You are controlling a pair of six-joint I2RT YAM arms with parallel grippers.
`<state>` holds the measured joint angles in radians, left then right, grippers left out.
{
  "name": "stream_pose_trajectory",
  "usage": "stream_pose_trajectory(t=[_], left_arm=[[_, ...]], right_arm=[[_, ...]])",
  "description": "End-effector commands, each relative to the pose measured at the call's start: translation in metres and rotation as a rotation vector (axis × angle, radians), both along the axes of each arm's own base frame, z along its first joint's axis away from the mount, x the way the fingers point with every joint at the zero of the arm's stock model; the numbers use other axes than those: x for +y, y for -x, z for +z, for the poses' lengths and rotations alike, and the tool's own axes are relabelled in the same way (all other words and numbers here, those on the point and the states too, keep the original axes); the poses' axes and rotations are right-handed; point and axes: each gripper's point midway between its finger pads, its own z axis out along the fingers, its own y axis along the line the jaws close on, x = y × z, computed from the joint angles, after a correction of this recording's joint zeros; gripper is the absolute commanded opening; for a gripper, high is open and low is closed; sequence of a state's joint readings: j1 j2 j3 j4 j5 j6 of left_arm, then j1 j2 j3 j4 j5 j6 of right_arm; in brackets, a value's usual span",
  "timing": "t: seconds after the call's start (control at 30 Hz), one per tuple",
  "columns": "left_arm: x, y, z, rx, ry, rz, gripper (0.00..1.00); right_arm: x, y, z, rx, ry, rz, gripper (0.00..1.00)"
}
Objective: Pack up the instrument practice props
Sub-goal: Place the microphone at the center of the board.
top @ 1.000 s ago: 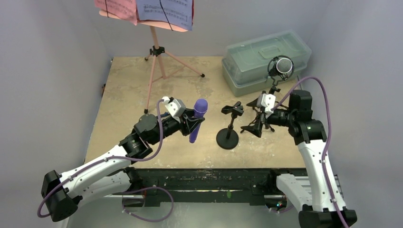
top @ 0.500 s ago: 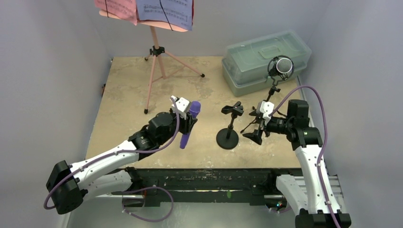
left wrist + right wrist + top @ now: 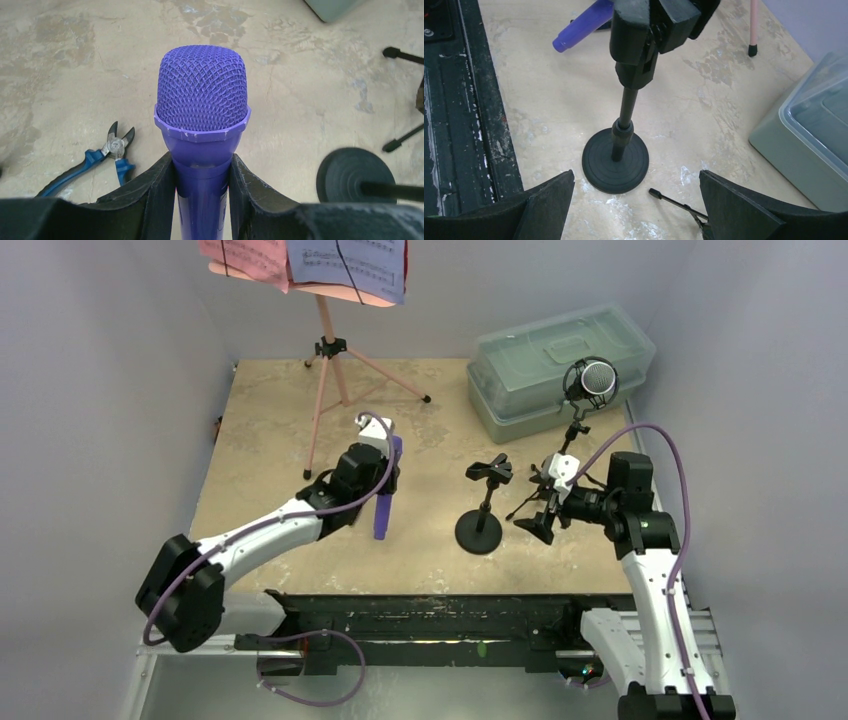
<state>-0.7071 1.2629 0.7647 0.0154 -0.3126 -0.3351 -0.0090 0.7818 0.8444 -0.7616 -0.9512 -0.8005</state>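
The sandy worn table (image 3: 270,420) carries a translucent greenish lidded plastic box (image 3: 560,365) at its far right corner, lid on. At the far left stands the pink tripod music rack (image 3: 325,360) with printed sheets (image 3: 345,260) on its panel.

The left gripper (image 3: 201,165) has its jaws drawn part-way in and clamped on the shaft of the purple mesh-headed mic (image 3: 202,95), just under the head's collar. In the top view the mic's long axis runs across the fingers, steeply tilted, head toward the far side and tail toward the near edge. It appears to be held off the table. The box lies well apart, to the far right of these jaws, and the right arm is the nearer one to it. Stowing the mic would probably need the lid off first.

The right gripper (image 3: 635,172) is spread as wide as it goes and holds nothing. The black round-based mic support (image 3: 615,160) stands upright straight ahead of the jaws, its post centred between them. The black silver-headed mic (image 3: 590,380) sits on its tripod support just beside this gripper, in front of the box.

Blue-handled pliers (image 3: 107,155) lie flat on the table under the left wrist.
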Motion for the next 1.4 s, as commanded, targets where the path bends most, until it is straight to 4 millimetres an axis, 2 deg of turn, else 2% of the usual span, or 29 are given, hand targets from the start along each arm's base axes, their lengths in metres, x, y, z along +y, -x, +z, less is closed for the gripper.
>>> stream_pose_trajectory(t=[0.0, 0.13, 0.5, 0.57, 0.73, 0.8, 1.0, 1.07, 1.13, 1.37], left_arm=[[-0.015, -0.041, 0.028, -0.013, 0.212, 0.079, 0.0], [-0.027, -0.075, 0.02, 0.036, 0.33, 0.127, 0.0], [-0.089, -0.154, -0.015, 0.199, 0.626, 0.139, 0.0], [-0.101, -0.164, -0.029, 0.241, 0.694, 0.14, 0.03], [-0.13, -0.186, -0.044, 0.297, 0.882, 0.127, 0.14], [-0.138, -0.195, -0.048, 0.319, 0.944, 0.137, 0.25], [-0.146, -0.209, -0.062, 0.337, 0.958, 0.15, 0.67], [-0.143, -0.209, -0.06, 0.324, 0.939, 0.154, 0.77], [-0.142, -0.207, -0.056, 0.309, 0.915, 0.14, 0.82], [-0.136, -0.181, -0.032, 0.23, 0.819, 0.0, 0.84]], right_arm=[[-0.005, -0.005, 0.003, -0.025, 0.0, -0.032, 0.99], [-0.006, -0.004, 0.004, -0.03, -0.001, -0.036, 0.99], [-0.007, -0.005, 0.004, -0.038, 0.0, -0.044, 0.99], [-0.008, -0.005, 0.004, -0.039, 0.003, -0.048, 0.99], [-0.008, -0.005, 0.004, -0.041, 0.003, -0.049, 0.99], [-0.009, -0.006, 0.003, -0.04, 0.006, -0.051, 0.99], [-0.01, -0.006, 0.003, -0.044, 0.009, -0.056, 0.99], [-0.01, -0.006, 0.002, -0.044, 0.01, -0.056, 0.99], [-0.01, -0.006, 0.003, -0.045, 0.01, -0.056, 0.99], [-0.01, -0.007, 0.001, -0.043, 0.012, -0.057, 0.99]])
